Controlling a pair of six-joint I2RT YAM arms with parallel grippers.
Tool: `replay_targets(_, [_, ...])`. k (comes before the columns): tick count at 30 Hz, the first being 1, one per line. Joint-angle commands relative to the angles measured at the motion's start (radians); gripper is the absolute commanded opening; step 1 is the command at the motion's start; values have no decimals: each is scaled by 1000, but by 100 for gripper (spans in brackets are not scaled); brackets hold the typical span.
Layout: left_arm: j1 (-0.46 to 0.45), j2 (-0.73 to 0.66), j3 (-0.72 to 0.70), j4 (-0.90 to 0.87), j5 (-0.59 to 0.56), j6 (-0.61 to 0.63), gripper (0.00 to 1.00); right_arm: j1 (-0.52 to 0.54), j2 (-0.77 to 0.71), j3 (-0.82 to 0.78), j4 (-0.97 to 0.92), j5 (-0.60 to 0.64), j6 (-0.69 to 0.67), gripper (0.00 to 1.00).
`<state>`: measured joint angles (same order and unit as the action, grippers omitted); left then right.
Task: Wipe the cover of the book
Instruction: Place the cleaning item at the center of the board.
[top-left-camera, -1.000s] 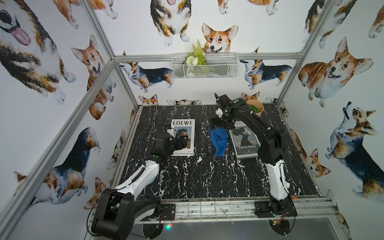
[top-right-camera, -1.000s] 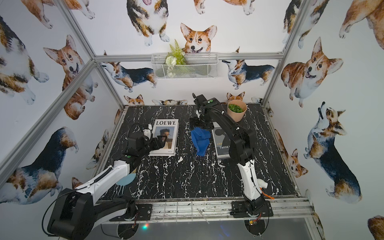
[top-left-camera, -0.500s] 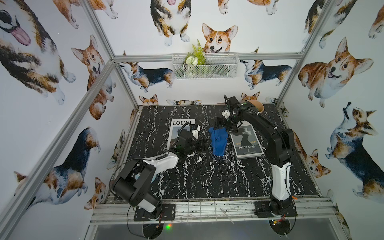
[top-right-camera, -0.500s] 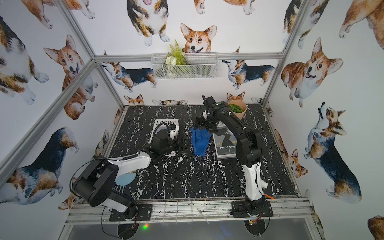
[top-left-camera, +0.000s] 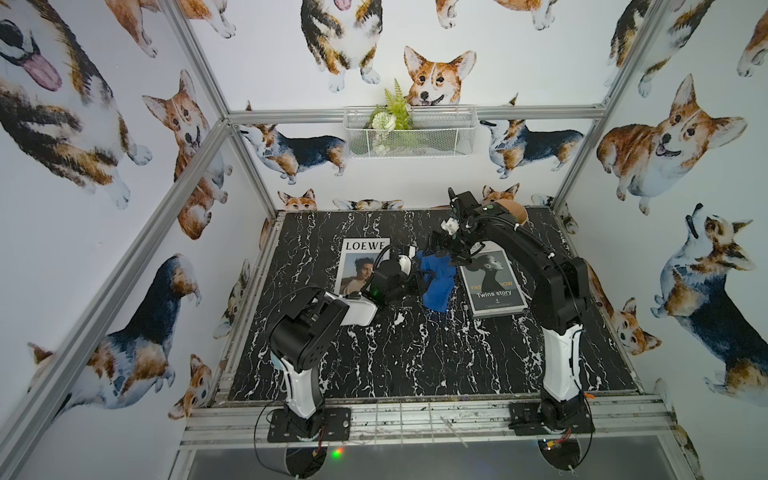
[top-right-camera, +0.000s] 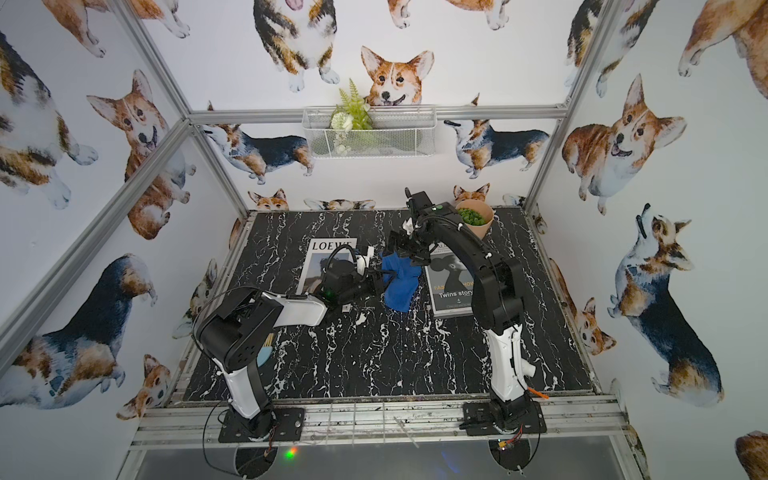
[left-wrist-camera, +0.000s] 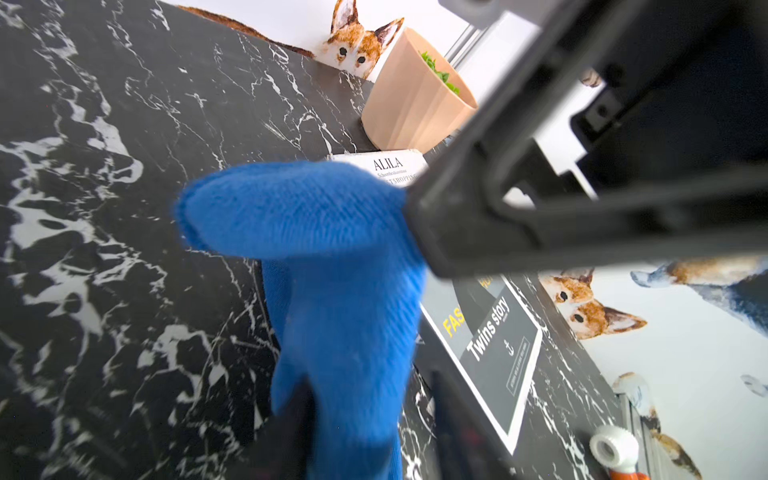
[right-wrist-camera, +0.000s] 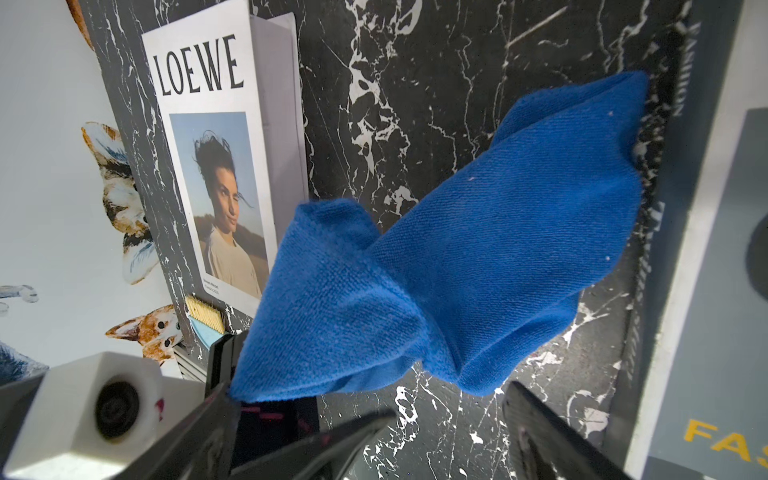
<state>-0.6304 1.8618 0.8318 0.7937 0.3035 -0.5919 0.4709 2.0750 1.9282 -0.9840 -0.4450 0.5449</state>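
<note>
Left wrist view showed the left gripper (left-wrist-camera: 370, 424) open around the blue cloth (left-wrist-camera: 332, 257) (right gripper (right-wrist-camera: 374, 419) spread wide), so the next move probably needed it spread on the LOEWE book (right-wrist-camera: 216, 166).

The blue cloth (right-wrist-camera: 478, 270) is woven of matt, finely ribbed fabric, the desk (right-wrist-camera: 415, 83) is finished in black, white-veined marble, and the LOEWE book (right-wrist-camera: 208, 124) is covered in smooth printed paper.
</note>
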Motion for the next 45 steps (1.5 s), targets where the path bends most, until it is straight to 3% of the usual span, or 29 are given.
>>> replay_targets(1, [-2,24,61,-16,45,0,0,-12,-6,-5,0,5,-10,100])
replay_targets(6, [3,-17,32,-96,-10,40,0,-60,-27,-4,-17,23,-25,100])
replay_targets(18, [21,-44,12,-220,-6,85,3,-155,-74,-1,-25,22,-24,100])
replay_targets(20, [19,-75,81,-344,-25,129,41,-143,-72,-10,-22,19,-23,100])
replay_targets(21, [14,-92,99,-400,-43,152,66,-140,-72,-16,-21,21,-23,100])
replay_targets(22, [8,-115,122,-471,-71,188,99,-137,-74,-23,-17,21,-23,100])
replay_targets(29, [-29,-146,424,-1116,-292,424,100,-135,-99,-34,-22,64,-30,100])
replay_targets(32, [-39,-136,505,-1258,-313,456,100,-135,-109,-44,-18,71,-27,100])
replay_targets(40, [-34,-294,416,-1200,-324,417,100,-130,-184,-119,27,131,-36,100])
replay_targets(42, [-27,-356,355,-1147,-374,385,100,-130,-241,-174,70,213,-41,100])
replay_targets(45, [-24,-472,260,-1113,-555,352,100,-132,-345,-303,165,417,-71,100])
